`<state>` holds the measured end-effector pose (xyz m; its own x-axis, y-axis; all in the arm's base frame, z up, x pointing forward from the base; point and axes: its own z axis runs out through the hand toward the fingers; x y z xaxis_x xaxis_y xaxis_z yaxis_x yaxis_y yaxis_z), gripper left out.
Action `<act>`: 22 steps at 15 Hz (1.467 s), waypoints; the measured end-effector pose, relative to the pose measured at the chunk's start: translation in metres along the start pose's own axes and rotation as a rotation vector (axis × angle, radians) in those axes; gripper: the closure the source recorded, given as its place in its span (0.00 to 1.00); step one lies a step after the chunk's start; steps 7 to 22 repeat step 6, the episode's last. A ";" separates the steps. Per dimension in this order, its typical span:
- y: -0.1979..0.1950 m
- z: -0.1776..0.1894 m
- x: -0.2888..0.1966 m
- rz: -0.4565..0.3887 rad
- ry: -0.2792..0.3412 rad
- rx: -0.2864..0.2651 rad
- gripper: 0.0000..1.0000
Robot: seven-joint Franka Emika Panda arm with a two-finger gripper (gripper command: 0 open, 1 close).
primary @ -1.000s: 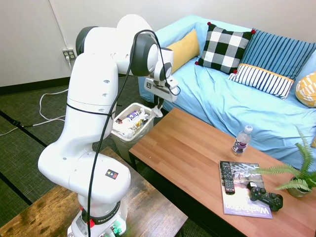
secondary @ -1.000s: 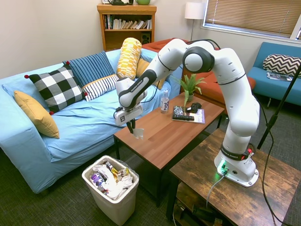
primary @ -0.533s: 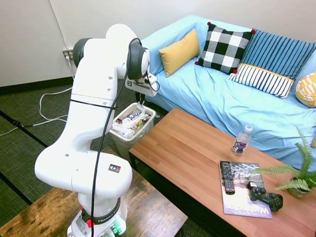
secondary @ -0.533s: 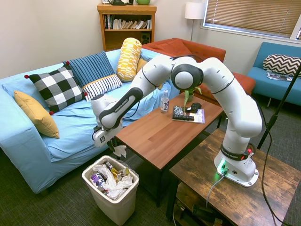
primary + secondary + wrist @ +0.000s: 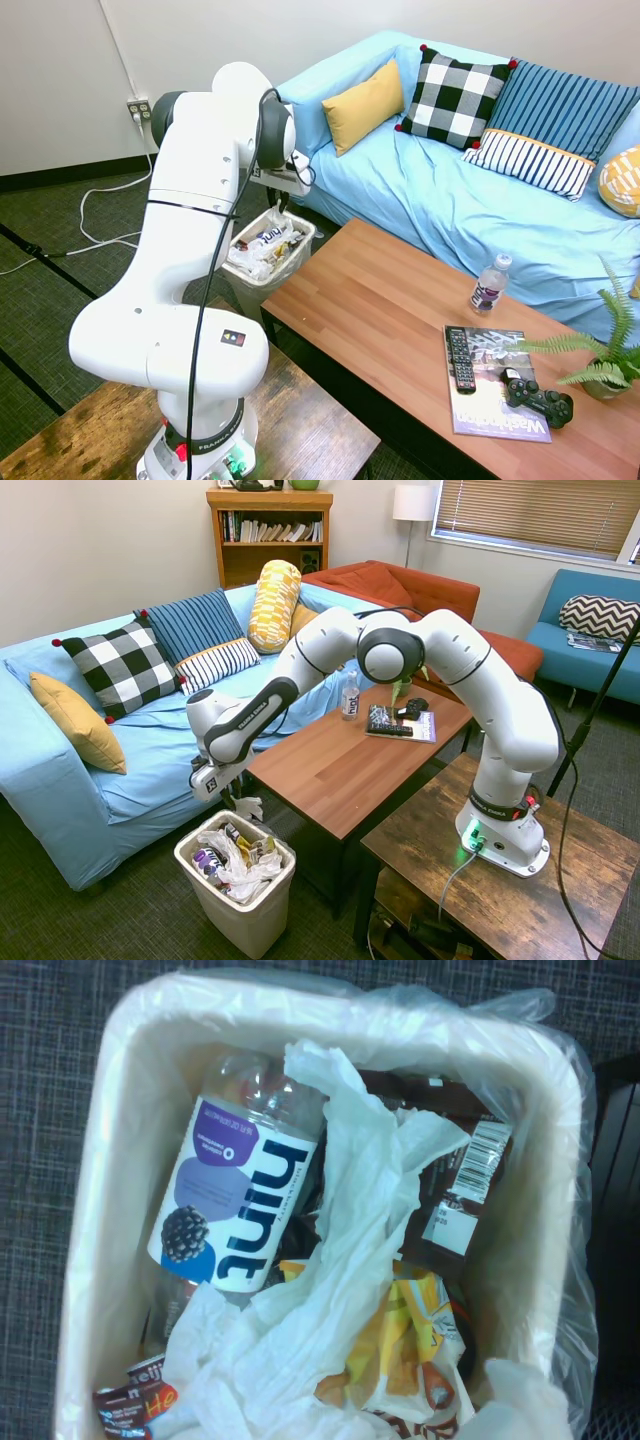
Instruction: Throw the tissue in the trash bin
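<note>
- The gripper [image 5: 236, 798] hangs just above the bin [image 5: 240, 917], fingers pinched on the tissue [image 5: 247, 807].
- The tissue dangles over the bin's rim at its 12 o'clock side, clear of the rubbish.
- The wrist view looks straight down into the bin [image 5: 100, 1160]: a "hint" bottle [image 5: 235, 1200], crumpled white paper [image 5: 350, 1230] and wrappers [image 5: 410, 1350].
- The table [image 5: 350, 755] lies at the bin's 2 o'clock.
</note>
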<state>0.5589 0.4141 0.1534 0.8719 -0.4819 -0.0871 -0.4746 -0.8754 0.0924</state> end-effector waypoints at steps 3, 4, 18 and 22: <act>-0.008 0.003 -0.010 -0.019 0.002 -0.006 0.00; -0.009 0.006 -0.012 -0.022 0.002 -0.007 0.00; -0.009 0.007 -0.008 -0.018 0.005 -0.008 0.00; -0.009 0.007 -0.008 -0.018 0.005 -0.008 0.00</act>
